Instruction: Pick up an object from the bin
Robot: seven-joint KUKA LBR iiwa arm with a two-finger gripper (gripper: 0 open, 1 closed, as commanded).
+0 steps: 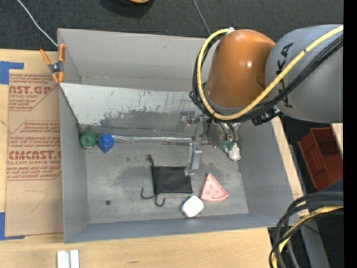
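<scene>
My gripper (193,162) reaches down from under the arm's wrist in the middle right of the bin. Its lower end is at the top right corner of a flat black pouch (170,179), which has a thin black hook or cord on its left side. A pink, triangular, melon-slice-shaped piece (213,188) lies just right of the pouch. A small white block (192,206) rests near the front wall below them. A little green-and-white thing (230,148) lies right of the gripper. Nothing can be seen held in the gripper.
A thin metal rod (150,140) runs across the bin floor from the gripper to the left wall. At its left end sit a blue knob (105,143) and a green knob (86,139). The arm and its orange cover hang over the bin's back right.
</scene>
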